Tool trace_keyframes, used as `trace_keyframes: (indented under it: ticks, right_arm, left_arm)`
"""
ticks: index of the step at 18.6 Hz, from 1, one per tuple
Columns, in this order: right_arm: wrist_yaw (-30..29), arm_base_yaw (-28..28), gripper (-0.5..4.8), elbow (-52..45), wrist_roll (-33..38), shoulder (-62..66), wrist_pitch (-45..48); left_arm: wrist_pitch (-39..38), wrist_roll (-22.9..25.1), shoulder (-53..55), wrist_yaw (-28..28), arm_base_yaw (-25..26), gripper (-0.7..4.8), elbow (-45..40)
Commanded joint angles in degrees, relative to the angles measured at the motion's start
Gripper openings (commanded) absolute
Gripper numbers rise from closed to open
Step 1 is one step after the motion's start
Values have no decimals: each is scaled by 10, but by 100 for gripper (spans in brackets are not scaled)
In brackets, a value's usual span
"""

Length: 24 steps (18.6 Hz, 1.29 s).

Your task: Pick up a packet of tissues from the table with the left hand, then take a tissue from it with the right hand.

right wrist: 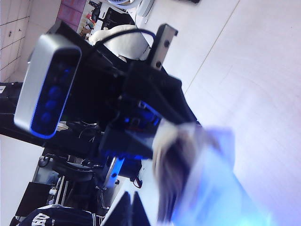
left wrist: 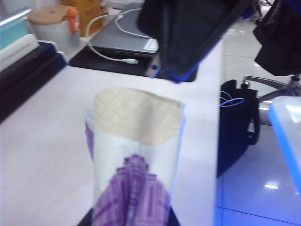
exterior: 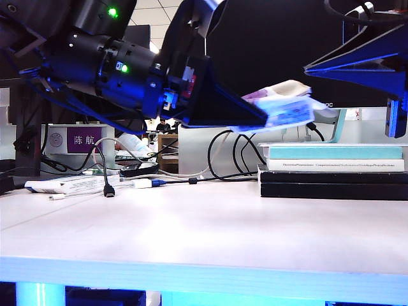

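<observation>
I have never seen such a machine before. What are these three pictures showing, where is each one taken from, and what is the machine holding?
This is a robot with two black arms, each ending in a two-finger gripper. One picture comes from a camera beside the pale desk top; the other two come from cameras on the wrists.

In the side picture, the left gripper holds a small white plastic-wrapped packet of tissues with a purple patch in the air above the table. The left wrist picture shows that packet up close, with an off-white quilted tissue sticking out. The right gripper, closed and empty, waits just beside it.

On the table lie a stack of books, some cables and a long white tube-like pack.
</observation>
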Motion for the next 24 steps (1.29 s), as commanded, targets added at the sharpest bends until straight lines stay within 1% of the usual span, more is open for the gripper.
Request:
trace_keyframes:
  ticks: [1,4,10,13,16,17,18,19,22,24]
  right_arm:
    - [-7,0,0,3,0,-1,11]
    - [-8,1,-1,3,0,-1,11]
    - [-16,2,-1,3,0,-1,11]
    - [-17,16,-1,3,-28,-1,16]
    - [14,20,1,3,-28,-1,16]
    - [20,20,158,3,-28,-1,24]
    - [20,20,260,3,-27,-1,29]
    - [26,20,293,3,-26,-1,30]
    - [44,20,293,3,-26,-1,31]
    - [46,20,292,3,-25,-1,38]
  left_arm:
    - [16,-4,-1,7,-10,57,2]
    - [19,-5,1,-1,-14,57,2]
    - [33,-23,1,-1,-14,57,7]
    - [33,-25,1,0,-15,57,10]
    - [32,-25,1,0,-15,58,10]
    - [28,-25,1,0,-15,59,10]
    - [27,-25,1,0,-15,61,10]
    - [23,-25,1,-1,-14,86,10]
    - [16,-23,1,-1,-14,89,9]
    - [8,-22,2,-1,-14,89,9]
